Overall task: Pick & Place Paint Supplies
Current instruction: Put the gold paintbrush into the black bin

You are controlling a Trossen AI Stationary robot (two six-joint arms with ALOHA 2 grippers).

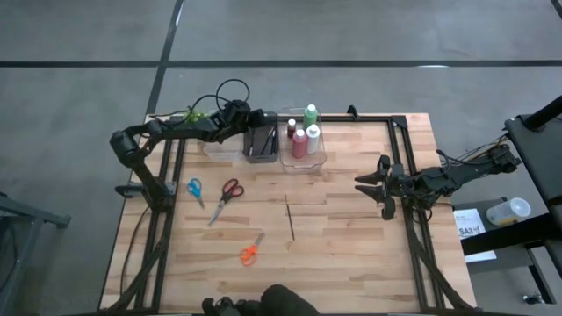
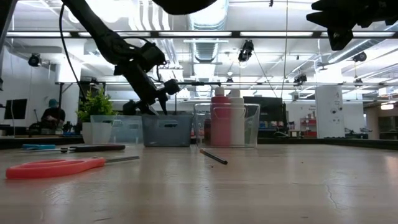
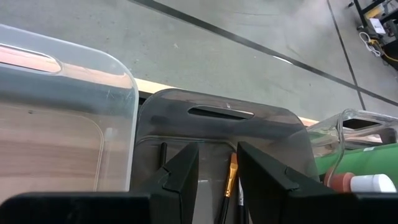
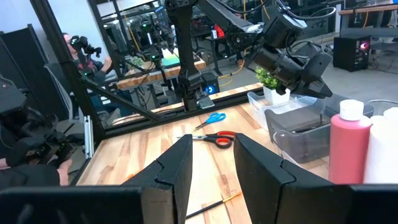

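Nearest the table's front edge lay my orange scissors [image 1: 250,253], and toward the middle a loose brush [image 1: 290,217], well apart from everything. Along the left edge waited the red-handled scissors [image 1: 227,195] and the small blue scissors [image 1: 195,190]. My right gripper [image 1: 384,187] hung near the right edge, fingers parted and holding nothing. At the back edge my left gripper [image 1: 265,120] hovered over the dark bin [image 1: 260,146], fingers narrowly apart and empty, brushes [image 3: 231,182] already lying below them. Beside it stood the clear bin [image 1: 303,158] with the paint bottles [image 1: 305,132]. The risk, as I judged it: the thin brush could roll or slip from my fingertips on the flat wood, and the left arm's pull-out could clip the dark bin's wall or the plant [image 2: 96,106] beside the other clear bin [image 3: 65,118].
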